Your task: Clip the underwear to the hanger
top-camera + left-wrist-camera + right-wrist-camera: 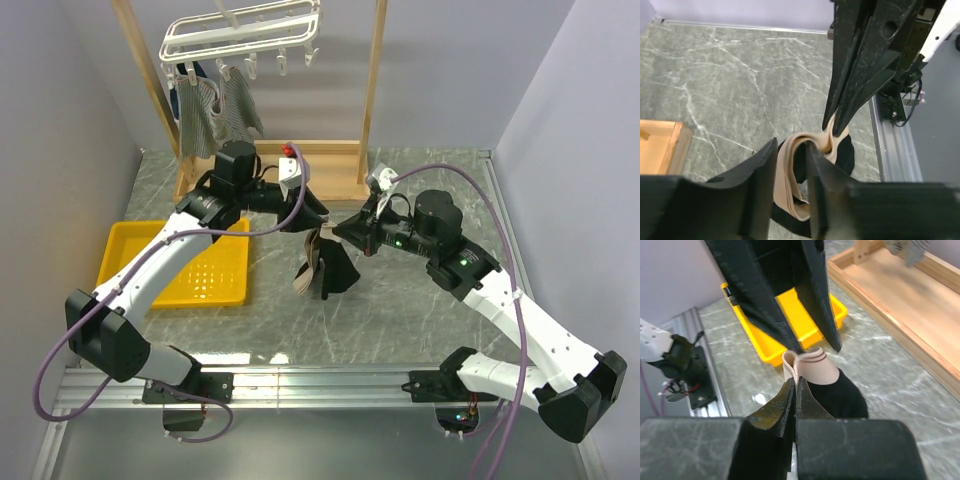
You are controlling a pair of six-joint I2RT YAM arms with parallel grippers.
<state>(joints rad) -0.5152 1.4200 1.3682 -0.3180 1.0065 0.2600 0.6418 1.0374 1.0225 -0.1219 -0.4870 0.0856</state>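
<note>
Both arms wear the same livery: white shells on the long links of the left arm (170,255) and the right arm (530,320), with matte black housings at joints and bases. A purple cable (452,168) trails from each (the right one arcs through the upper right of the frame). Tiny green lights (398,241) glow near the right wrist. The fingers (855,55) are black, coarse-grained plastic.

Yellow tray (128,262) is lying on the grey marbled desk (400,310), left side. Wooden frame stand (372,90) is standing at the rear; grey striped garment (215,118) is hanging within its frame.
</note>
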